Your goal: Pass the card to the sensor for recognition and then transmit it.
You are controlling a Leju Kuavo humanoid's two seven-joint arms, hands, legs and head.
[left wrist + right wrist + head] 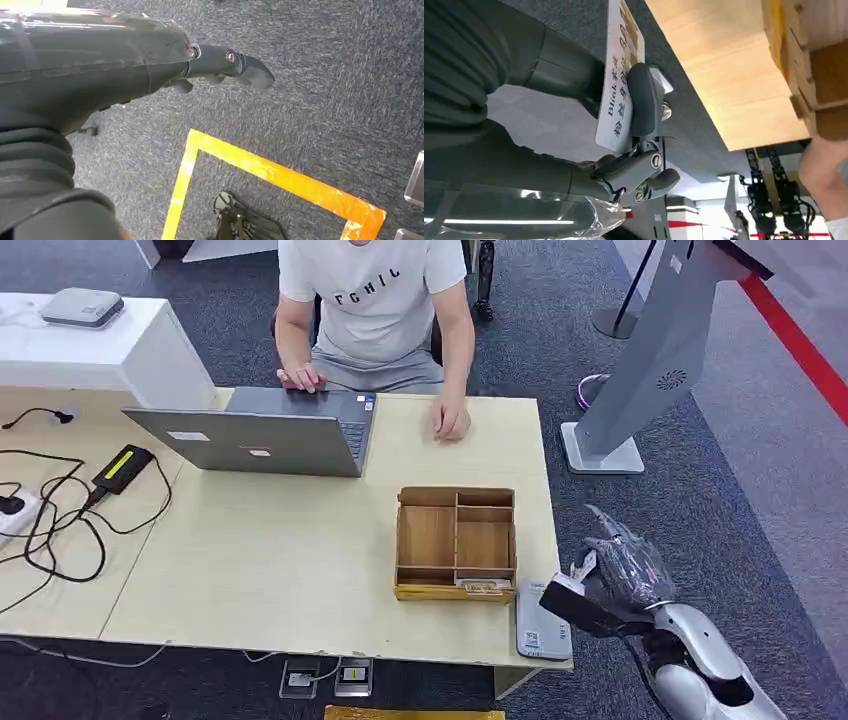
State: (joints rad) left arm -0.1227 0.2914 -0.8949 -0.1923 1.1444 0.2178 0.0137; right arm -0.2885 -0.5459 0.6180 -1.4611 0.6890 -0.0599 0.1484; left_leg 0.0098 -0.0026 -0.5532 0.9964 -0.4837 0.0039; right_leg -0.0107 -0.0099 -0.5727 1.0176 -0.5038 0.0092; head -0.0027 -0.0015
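My right hand (625,567) hovers just off the table's right edge, beside a flat grey sensor (542,624) lying at the front right corner. It pinches a white card with printed text (618,75); the thumb (642,100) presses on the card's face. In the head view a small white corner of the card (584,563) peeks out on the hand's table side. My left hand (220,65) hangs over grey carpet and holds nothing.
A wooden compartment box (456,540) stands left of the sensor, with cards in its front slot (483,586). A person (375,300) sits behind a laptop (262,435), one hand on the table (450,421). A grey kiosk stand (650,360) rises at the right. Cables (60,520) lie at the left.
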